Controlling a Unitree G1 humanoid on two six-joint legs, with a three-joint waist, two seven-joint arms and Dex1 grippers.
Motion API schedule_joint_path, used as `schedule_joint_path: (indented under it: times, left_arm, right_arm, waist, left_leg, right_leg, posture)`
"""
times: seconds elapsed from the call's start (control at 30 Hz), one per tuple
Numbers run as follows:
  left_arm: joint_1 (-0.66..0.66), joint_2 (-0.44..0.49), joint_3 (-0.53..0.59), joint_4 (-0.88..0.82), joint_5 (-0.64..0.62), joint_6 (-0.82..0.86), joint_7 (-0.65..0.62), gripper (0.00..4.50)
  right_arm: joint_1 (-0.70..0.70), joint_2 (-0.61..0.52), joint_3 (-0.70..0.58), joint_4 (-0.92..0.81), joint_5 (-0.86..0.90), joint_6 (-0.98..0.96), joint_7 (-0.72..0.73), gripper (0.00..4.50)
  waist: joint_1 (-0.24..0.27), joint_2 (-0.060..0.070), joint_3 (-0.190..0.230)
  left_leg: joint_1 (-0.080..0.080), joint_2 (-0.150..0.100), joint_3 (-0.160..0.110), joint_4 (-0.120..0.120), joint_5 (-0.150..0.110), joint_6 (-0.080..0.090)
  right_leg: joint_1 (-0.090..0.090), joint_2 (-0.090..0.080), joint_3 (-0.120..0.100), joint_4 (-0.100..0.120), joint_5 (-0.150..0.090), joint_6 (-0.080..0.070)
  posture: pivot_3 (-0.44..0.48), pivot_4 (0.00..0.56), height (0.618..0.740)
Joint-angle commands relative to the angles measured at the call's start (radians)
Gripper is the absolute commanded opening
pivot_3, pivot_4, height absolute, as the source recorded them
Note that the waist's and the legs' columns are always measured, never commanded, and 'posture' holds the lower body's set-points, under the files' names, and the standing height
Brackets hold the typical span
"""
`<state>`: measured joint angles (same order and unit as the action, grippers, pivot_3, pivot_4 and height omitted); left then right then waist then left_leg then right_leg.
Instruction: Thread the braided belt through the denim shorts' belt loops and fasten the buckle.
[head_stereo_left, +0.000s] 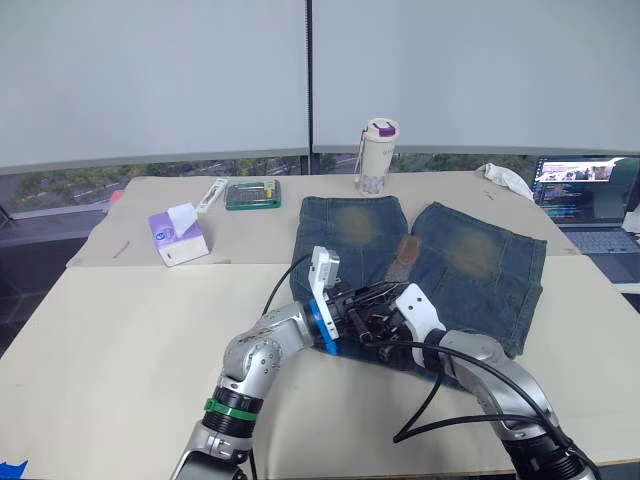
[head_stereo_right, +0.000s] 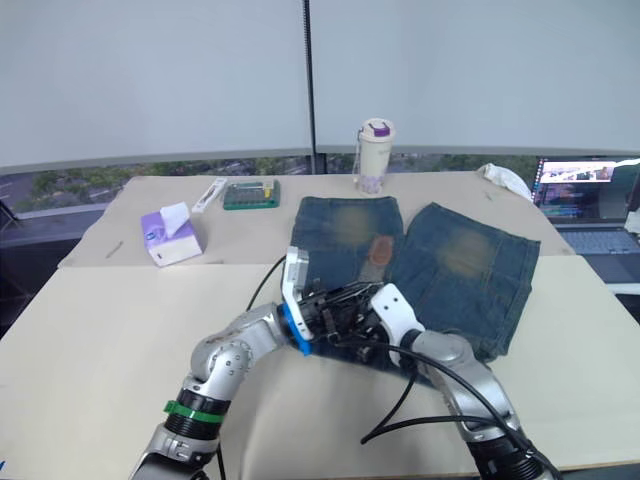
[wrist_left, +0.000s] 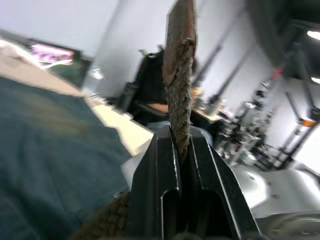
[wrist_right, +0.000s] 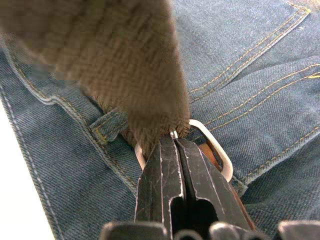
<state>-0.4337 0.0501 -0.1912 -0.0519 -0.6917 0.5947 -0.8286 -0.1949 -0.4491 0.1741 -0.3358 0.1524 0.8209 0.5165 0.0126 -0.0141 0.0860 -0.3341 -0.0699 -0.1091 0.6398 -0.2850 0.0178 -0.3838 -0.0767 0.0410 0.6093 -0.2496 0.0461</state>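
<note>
I'm seeing the left gripper clenching the dark brown braided belt edge-on at the waistband of the faded blue denim shorts lying flat on the beige table. Right gripper is pinching the belt too, fingers closed, right against the pale cream buckle beside a denim belt loop.

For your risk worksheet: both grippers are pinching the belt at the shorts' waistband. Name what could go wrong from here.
1. The left gripper pinches the braided belt near its free end; the strap might slip out.
2. The right gripper is shut on the belt right at the buckle and a belt loop; pulling may bunch the denim shorts.
3. The two grippers work close together and could collide.
</note>
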Motion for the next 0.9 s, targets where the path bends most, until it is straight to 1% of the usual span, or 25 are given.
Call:
schedule_joint_path:
  times: [0.03,0.13,0.27,0.47,0.63,0.7,0.73,0.8,0.9]
  left_arm:
    - [-0.068,-0.033,-0.13,-0.057,-0.02,0.02,-0.138,0.0]
    - [-0.092,-0.055,-0.147,-0.062,-0.04,0.039,-0.175,0.0]
    - [-0.102,-0.096,-0.135,-0.058,-0.074,0.068,-0.187,0.0]
    - [-0.071,-0.101,-0.146,-0.11,-0.126,0.15,-0.213,0.0]
    - [-0.072,-0.105,-0.132,-0.091,-0.139,0.177,-0.217,0.0]
    - [-0.078,-0.121,-0.114,-0.045,-0.086,0.132,-0.165,0.0]
    - [-0.084,-0.127,-0.107,-0.008,-0.024,0.081,-0.115,0.0]
    - [-0.091,-0.136,-0.098,0.038,0.054,0.018,-0.06,0.0]
    - [-0.103,-0.151,-0.064,0.096,0.132,-0.074,-0.002,0.0]
  right_arm:
    - [0.077,0.022,0.031,0.103,-0.015,0.102,-0.049,0.04]
    - [0.092,0.047,0.011,0.091,-0.004,0.114,-0.068,0.04]
    - [0.117,0.054,0.006,0.073,0.003,0.121,-0.08,0.04]
    - [0.142,0.062,0.001,0.058,0.007,0.126,-0.101,0.04]
    - [0.132,0.085,-0.002,0.063,0.011,0.123,-0.111,0.04]
    - [0.127,0.099,-0.022,0.057,0.027,0.118,-0.109,0.04]
    - [0.126,0.104,-0.038,0.052,0.03,0.103,-0.112,0.04]
    - [0.124,0.105,-0.055,0.044,0.03,0.08,-0.114,0.04]
    - [0.147,0.058,-0.056,-0.021,0.022,-0.015,-0.076,0.04]
  waist:
    - [0.001,-0.001,0.0]
    - [0.0,-0.001,0.001]
    - [0.0,0.0,0.002]
    - [0.0,-0.001,0.002]
    - [-0.002,-0.001,0.002]
    - [-0.002,-0.001,0.002]
    - [-0.002,-0.001,0.002]
    - [0.001,-0.001,0.003]
    - [0.007,0.0,0.003]
  left_leg:
    - [0.0,-0.001,0.0,0.0,0.0,0.0]
    - [-0.001,-0.001,-0.001,0.0,0.0,0.001]
    - [-0.001,-0.001,0.0,0.0,-0.001,0.001]
    - [-0.001,-0.001,-0.001,0.0,-0.001,0.001]
    - [-0.001,-0.001,-0.001,0.0,-0.001,0.001]
    - [-0.001,0.0,-0.001,0.0,-0.001,0.001]
    - [-0.001,0.0,-0.001,0.0,-0.001,0.001]
    - [-0.001,-0.001,-0.001,0.0,-0.001,0.001]
    - [-0.001,-0.001,-0.001,0.0,0.0,0.001]
  right_leg:
    - [0.0,0.0,0.0,-0.001,0.0,0.0]
    - [0.001,0.0,0.0,-0.001,0.0,0.0]
    - [0.0,0.0,0.0,-0.001,-0.001,0.001]
    - [0.0,0.0,0.0,-0.001,-0.001,0.001]
    - [0.0,0.0,0.0,-0.001,-0.001,0.002]
    - [0.0,0.0,0.0,-0.001,-0.001,0.002]
    - [0.0,0.0,0.0,-0.001,-0.001,0.002]
    - [0.0,0.0,0.001,-0.001,-0.001,0.002]
    - [0.001,-0.001,0.0,-0.002,-0.001,0.001]
  posture:
    - [0.0,0.15,0.74]
    - [0.0,0.15,0.74]
    - [0.0,0.15,0.74]
    - [0.0,0.15,0.74]
    - [0.0,0.15,0.74]
    - [0.0,0.15,0.74]
    - [0.0,0.15,0.74]
    - [0.0,0.15,0.74]
    - [0.0,0.15,0.74]
